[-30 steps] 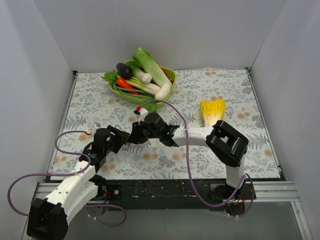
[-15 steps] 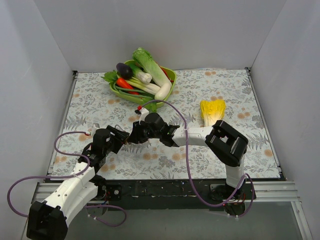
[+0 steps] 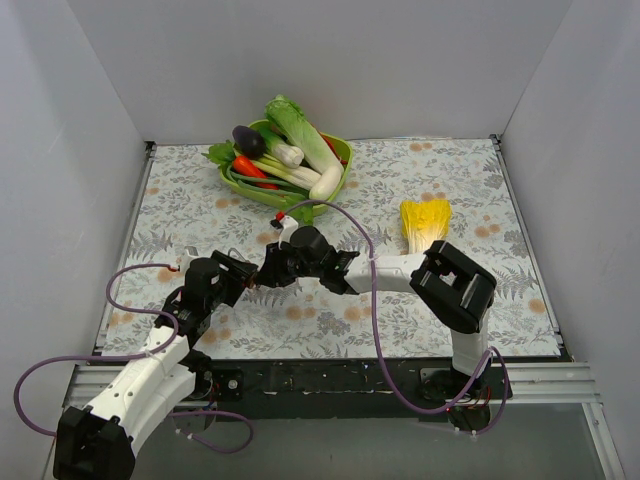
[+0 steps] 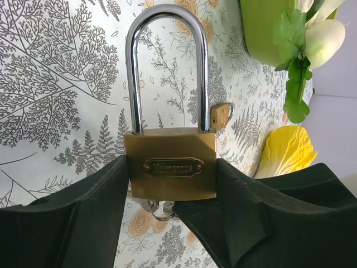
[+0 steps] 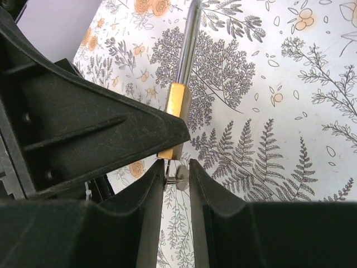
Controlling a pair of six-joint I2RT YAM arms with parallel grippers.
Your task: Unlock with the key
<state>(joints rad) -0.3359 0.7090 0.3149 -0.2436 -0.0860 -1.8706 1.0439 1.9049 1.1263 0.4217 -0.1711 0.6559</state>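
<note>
The larger brass padlock [image 4: 170,151] with a silver shackle stands upright, clamped by its sides between my left gripper's [image 4: 170,178] fingers. The shackle looks seated in the body. The thin grey key [image 4: 159,210] with a small ring sticks out under the padlock's bottom. In the right wrist view the padlock [image 5: 177,103] is edge-on, and my right gripper [image 5: 177,167] is still slightly open around the key [image 5: 169,172] just below it. In the top view both grippers, left [image 3: 240,276] and right [image 3: 268,274], meet at the table's left middle and hide the padlock.
A small brass padlock [image 4: 222,115] lies on the floral cloth just behind the big one. A green bowl [image 3: 343,150] of vegetables stands at the back. A yellow leafy vegetable [image 3: 424,222] lies to the right. White walls enclose the table.
The left arm and its purple cable have shifted slightly. Both grippers stay together at the padlock.
</note>
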